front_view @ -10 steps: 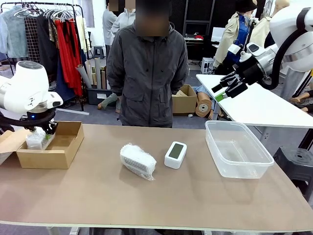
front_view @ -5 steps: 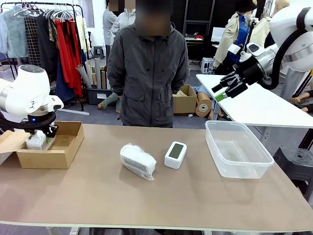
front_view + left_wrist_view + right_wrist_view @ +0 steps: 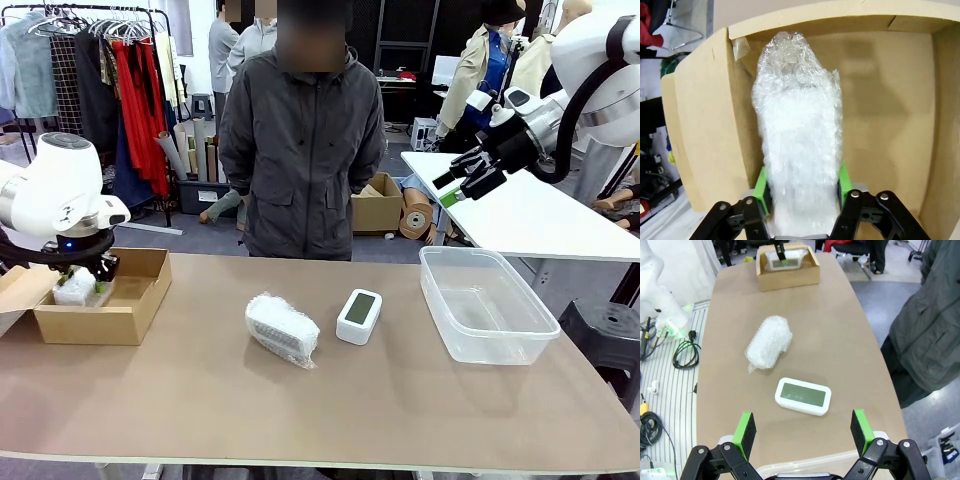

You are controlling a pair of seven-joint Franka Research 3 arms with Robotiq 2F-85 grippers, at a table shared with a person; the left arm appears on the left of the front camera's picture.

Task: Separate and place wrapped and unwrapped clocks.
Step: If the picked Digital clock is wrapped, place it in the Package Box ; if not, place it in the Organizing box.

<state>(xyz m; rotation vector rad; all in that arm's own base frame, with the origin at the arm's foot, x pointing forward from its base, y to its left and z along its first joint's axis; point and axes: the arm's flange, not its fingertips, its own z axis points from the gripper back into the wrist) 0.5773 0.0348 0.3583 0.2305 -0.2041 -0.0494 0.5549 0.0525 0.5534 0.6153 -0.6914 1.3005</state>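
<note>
Change noted over the last second: the left gripper has opened a little around the first wrapped bundle (image 3: 797,125) in the cardboard box (image 3: 125,320), which stands at 9 o'clock on the table (image 3: 200,410). The bundle was already down inside a second ago. In the left wrist view it lies lengthwise along the box floor, close to one side wall.

The left gripper (image 3: 802,182) is straddling the near end of the bundle, with a green pad (image 3: 762,182) on each flank. Whether the wrap is pinched or has just been let go cannot be told, as the wrap fills the gap between the pads.

The right gripper (image 3: 458,183) is unchanged. It is held high at 2 o'clock above the table, with its jaws spread wide and nothing between them.

Also unmoved:
- The second wrapped bundle (image 3: 282,328) lies near the table centre.
- The bare clock (image 3: 359,315) lies just at its 3 o'clock side, apart from it, screen up.
- The clear tub (image 3: 500,348) stands at 3 o'clock with nothing visible in it.

Judgement: the first wrapped item is as good as delivered, pending withdrawal. One wrapped bundle remains for the box. The bare clock is presumably meant for the tub — a task the idle right arm is well placed for.
</note>
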